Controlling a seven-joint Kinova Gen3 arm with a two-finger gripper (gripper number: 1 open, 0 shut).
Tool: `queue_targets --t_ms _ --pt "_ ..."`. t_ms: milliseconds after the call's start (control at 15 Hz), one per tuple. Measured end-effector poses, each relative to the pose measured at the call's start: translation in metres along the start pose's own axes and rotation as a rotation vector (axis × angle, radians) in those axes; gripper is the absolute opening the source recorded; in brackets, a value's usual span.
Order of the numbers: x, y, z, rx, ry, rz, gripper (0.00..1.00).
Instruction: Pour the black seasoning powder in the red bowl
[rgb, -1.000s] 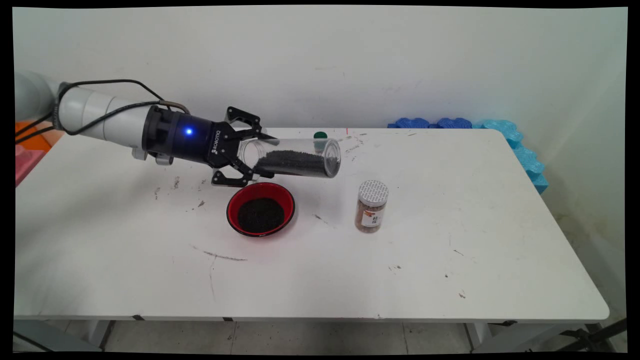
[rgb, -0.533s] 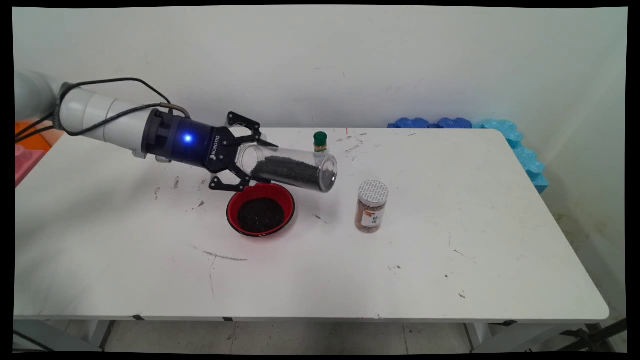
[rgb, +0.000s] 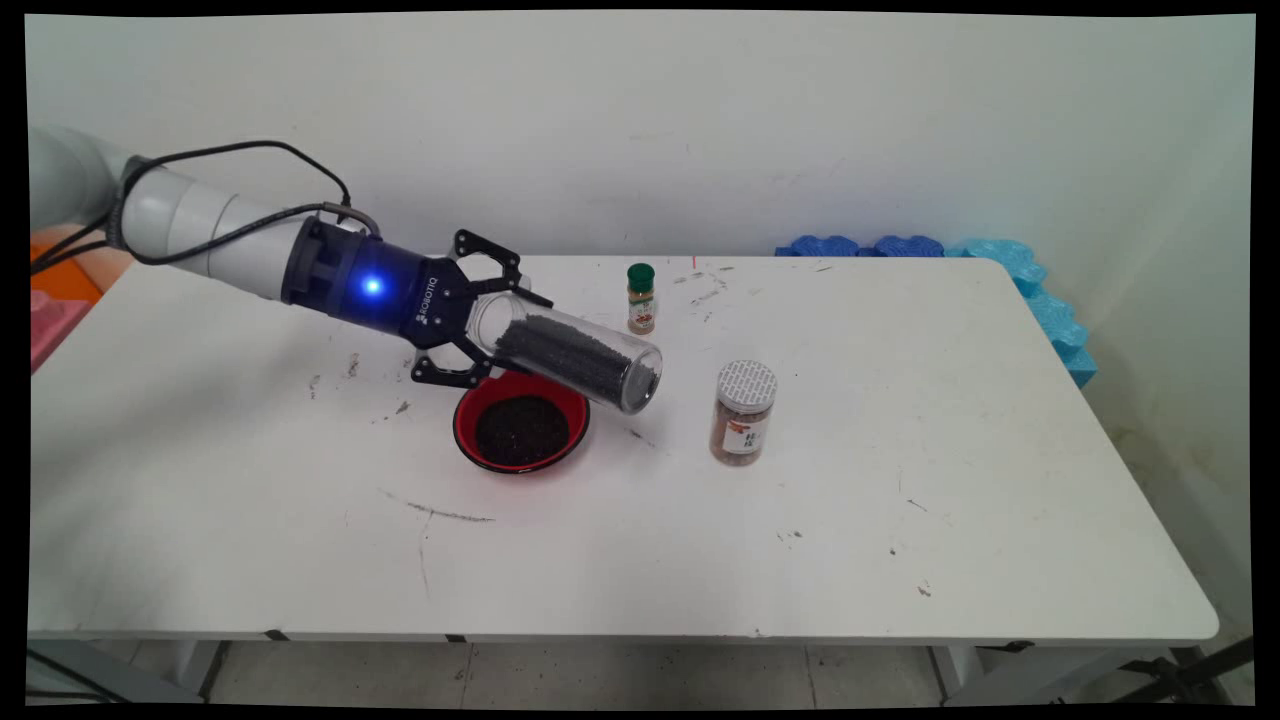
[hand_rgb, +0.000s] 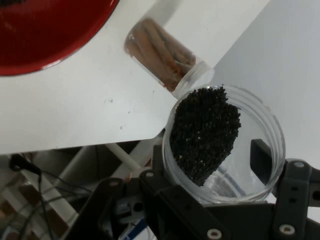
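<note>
Clear jar partly filled with small black grains is held clamped by its mouth end in the black gripper, above the white table. It is tilted with its closed base lowered toward the right, past the right rim of a red bowl that sits on the table directly below and holds a dark heap of the same kind of grains. Inside the jar the grains are seen lying along its lower wall, up to the mouth. In the hand view the jar is seen end on between the fingers, the grains piled to one side. To the right of the bowl, apart from it, a jar with a patterned white lid and brownish contents stands upright. Farther back a small green-capped bottle stands upright. Blue foam pieces are lined along the table's far right corner
</note>
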Motion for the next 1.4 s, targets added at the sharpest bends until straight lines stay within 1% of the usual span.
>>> queue_targets --t_ms 667,1200,1400 --pt "0.004 0.010 -0.011 0.055 0.037 0.257 0.00" --pt "-0.001 0.020 -0.022 0.114 0.057 0.492 0.00" --pt "-0.002 0.025 -0.025 0.128 0.066 0.570 0.00"
